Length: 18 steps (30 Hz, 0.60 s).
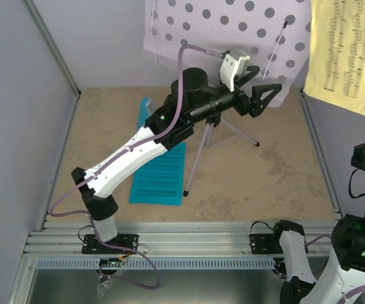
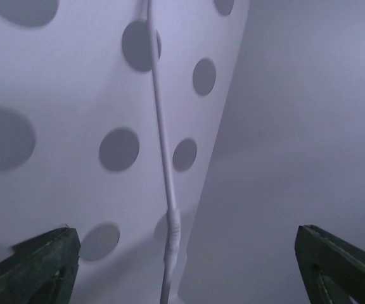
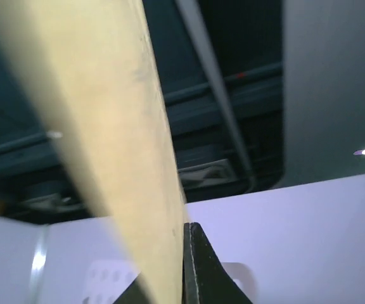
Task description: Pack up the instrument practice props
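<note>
I count 1 lilac music stand [image 1: 233,22], 2 music sheets and 2 arms. The stand's flat desk has round holes, and I can see 2 thin legs with dark tips on the sandy surface [image 1: 277,177]. A thin rod [image 2: 163,158] runs down in front of the desk.

The left end effector [image 1: 266,96] is up by the lower edge of the desk. Its 2 fingers are spread wide with nothing between them.

The cyan sheet [image 1: 163,177] lies flat on the surface, just left of the stand's legs. Part of it is under the left arm.

The yellow sheet [image 1: 350,54] is up in the air at the right edge. The right end effector [image 3: 181,247] is pinched on it. I can see 1 dark finger [image 3: 198,272] pressed on the sheet; the other is hidden behind it.

A wall [image 1: 18,95] stands on each side and a metal rail [image 1: 189,244] runs along the near edge. There is bare surface right of the legs.
</note>
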Tool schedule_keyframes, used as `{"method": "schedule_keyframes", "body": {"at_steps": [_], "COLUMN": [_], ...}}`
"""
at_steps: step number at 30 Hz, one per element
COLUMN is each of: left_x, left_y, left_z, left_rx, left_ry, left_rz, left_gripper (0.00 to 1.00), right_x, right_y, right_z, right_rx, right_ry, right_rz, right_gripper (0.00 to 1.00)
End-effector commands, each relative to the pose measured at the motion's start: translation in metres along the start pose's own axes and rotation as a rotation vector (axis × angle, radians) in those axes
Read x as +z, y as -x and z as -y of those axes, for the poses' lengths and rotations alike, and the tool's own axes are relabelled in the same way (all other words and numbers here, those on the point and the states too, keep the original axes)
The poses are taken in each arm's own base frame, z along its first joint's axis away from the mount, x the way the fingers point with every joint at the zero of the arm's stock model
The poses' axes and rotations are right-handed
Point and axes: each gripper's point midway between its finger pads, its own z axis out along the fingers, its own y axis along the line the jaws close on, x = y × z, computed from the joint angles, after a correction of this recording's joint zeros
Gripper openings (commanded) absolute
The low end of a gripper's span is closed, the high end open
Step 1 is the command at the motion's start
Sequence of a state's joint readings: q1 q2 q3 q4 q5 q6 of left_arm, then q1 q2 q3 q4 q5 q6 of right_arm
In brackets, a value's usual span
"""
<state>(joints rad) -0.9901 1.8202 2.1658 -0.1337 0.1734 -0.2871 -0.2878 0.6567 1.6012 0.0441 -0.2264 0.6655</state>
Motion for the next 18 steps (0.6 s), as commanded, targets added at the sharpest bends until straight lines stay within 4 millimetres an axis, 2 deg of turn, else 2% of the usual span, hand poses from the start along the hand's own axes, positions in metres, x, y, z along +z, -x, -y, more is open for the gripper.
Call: {"method": "schedule_keyframes", "body": {"at_steps": [1, 3, 6, 9, 12, 15, 18], "left_x": [-0.045, -0.071, -0.116, -0.159, -0.196, -0.224, -0.237], "left_y": [0.039, 0.042, 0.035, 0.014, -0.008, -0.015, -0.017], "left_z": [0.019, 0.024, 0.034, 0.039, 0.033, 0.026, 0.028], "left_rx": [0.03, 0.047, 0.08, 0.11, 0.071, 0.03, 0.024], "left_ry": [-0.019, -0.027, -0.052, -0.063, -0.02, 0.033, 0.027], "left_rz": [0.095, 0.127, 0.153, 0.122, 0.097, 0.101, 0.114], "left_gripper": [0.99, 0.99, 0.99, 0.99, 0.99, 0.99, 0.99], "right_x": [0.001, -0.005, -0.018, -0.031, -0.045, -0.061, -0.082], "right_y": [-0.024, -0.04, -0.057, -0.073, -0.087, -0.107, -0.13], "right_z": [-0.049, -0.058, -0.068, -0.078, -0.086, -0.086, -0.081], "right_rx": [0.077, 0.121, 0.179, 0.2, 0.202, 0.215, 0.25], "right_ry": [0.29, 0.355, 0.433, 0.509, 0.575, 0.618, 0.642], "right_rz": [-0.177, -0.256, -0.347, -0.442, -0.525, -0.599, -0.659], "right_gripper": [0.01, 0.01, 0.0, 0.01, 0.01, 0.01, 0.01]}}
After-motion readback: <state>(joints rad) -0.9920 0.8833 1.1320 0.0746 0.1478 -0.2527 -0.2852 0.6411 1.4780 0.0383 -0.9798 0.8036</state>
